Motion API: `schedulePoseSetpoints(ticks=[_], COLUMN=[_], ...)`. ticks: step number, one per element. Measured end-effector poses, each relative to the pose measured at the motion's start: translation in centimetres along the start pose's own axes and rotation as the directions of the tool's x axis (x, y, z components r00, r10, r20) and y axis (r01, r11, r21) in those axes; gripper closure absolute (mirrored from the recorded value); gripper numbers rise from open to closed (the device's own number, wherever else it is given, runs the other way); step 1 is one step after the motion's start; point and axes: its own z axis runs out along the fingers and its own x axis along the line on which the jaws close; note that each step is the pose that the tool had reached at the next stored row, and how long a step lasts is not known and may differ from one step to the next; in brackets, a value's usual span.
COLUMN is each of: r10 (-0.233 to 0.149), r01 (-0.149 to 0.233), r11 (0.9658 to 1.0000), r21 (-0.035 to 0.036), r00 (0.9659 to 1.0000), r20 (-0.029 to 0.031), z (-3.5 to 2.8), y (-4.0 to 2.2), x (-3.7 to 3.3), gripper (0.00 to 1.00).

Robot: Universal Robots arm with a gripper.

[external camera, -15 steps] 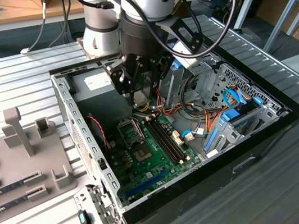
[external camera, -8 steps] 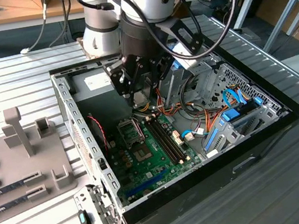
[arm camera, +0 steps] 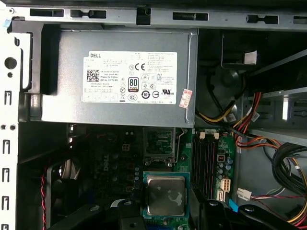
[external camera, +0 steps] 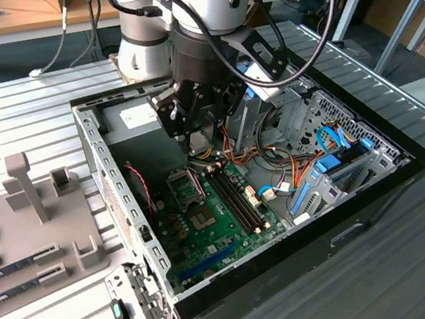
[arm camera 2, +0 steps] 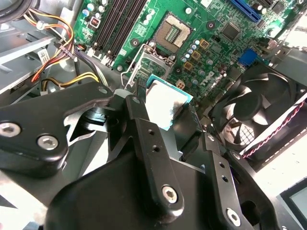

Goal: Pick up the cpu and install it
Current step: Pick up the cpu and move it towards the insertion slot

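The cpu [arm camera 2: 162,99] [arm camera: 165,195] is a small square chip with a smeared silvery top and a thin green rim. My gripper [arm camera 2: 165,106] [external camera: 194,140] is shut on it, with a black finger against each of two opposite edges. It hangs in the air inside the open computer case, a little above the green motherboard [external camera: 222,223]. The square metal-framed socket [arm camera 2: 172,32] [arm camera: 159,143] [external camera: 184,186] lies open just beyond the chip, its load frame [arm camera 2: 144,64] swung up.
The grey power supply [arm camera: 120,72] fills the case end past the socket. Dark memory slots [external camera: 239,197] [arm camera 2: 120,21] run beside the socket. A black fan [arm camera 2: 256,112], cable bundles [external camera: 278,167] and the case wall [external camera: 111,183] stand close. A grey fixture tray [external camera: 33,228] lies on the exterior view's left.
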Motion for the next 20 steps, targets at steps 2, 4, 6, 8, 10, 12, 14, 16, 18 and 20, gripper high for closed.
schedulePoseSetpoints(ticks=[2,4,6,8,10,12,14,16,18,20], r10=[0.000,0.000,0.000,0.000,0.000,0.000,0.000,0.000,0.000,0.000], r01=[0.000,0.000,0.000,0.000,0.000,0.000,0.000,0.000,0.000,0.000], r11=[1.0000,1.0000,1.0000,1.0000,1.0000,1.0000,1.0000,1.0000,1.0000,1.0000], r21=[-0.0001,0.0000,0.0000,0.0000,0.0000,0.0000,0.0000,0.0000,0.0000,0.0000], r00=[1.0000,1.0000,1.0000,1.0000,1.0000,1.0000,1.0000,1.0000,1.0000,1.0000], r20=[0.0000,0.0000,0.0000,0.0000,0.0000,0.0000,0.0000,0.0000,0.0000,0.0000], z=[0.07,0.13,0.18,0.26,0.35,0.44,0.52,0.58,0.65,0.75], y=[-0.02,-0.04,-0.07,-0.11,-0.17,-0.23,-0.28,-0.32,-0.36,-0.43], x=[0.00,0.00,0.00,0.00,0.00,0.00,0.00,0.00,0.00,0.00], gripper=[0.53,0.53,0.53,0.53,0.53,0.53,0.53,0.53,0.53,0.53])
